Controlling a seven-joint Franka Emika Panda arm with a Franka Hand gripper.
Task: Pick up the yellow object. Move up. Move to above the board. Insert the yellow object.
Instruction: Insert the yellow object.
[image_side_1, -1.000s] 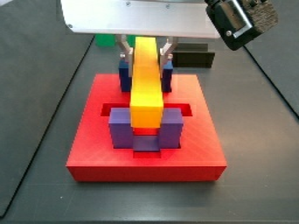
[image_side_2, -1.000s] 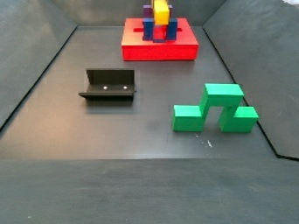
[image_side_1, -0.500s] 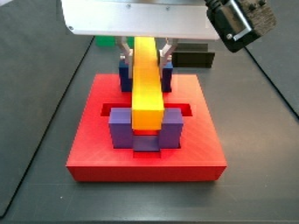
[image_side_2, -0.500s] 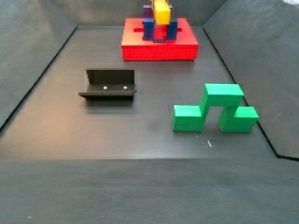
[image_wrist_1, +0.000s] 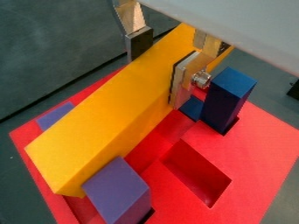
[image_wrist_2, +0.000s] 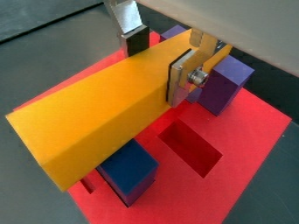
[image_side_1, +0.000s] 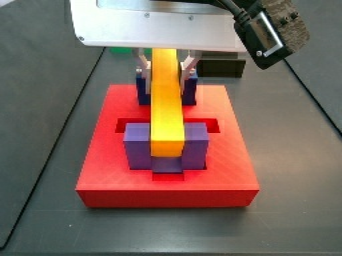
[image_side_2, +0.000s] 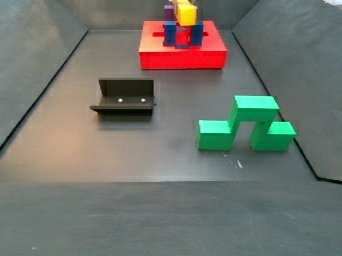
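My gripper is shut on the yellow object, a long yellow-orange bar, and holds it tilted over the board, a red slab. The bar's near end sits low between the two purple posts. Its far end is raised above the blue posts. In both wrist views the gripper clamps the bar across its width, with open red recesses beside it. In a side view the board stands at the far end of the floor with the bar on top.
The fixture stands mid-floor on the left and shows behind the board. Green blocks stand on the right. A camera hangs at the upper right. Dark walls edge the floor.
The gripper has lowered the yellow bar, so its near end now sits deeper between the purple posts. Nothing else has moved.
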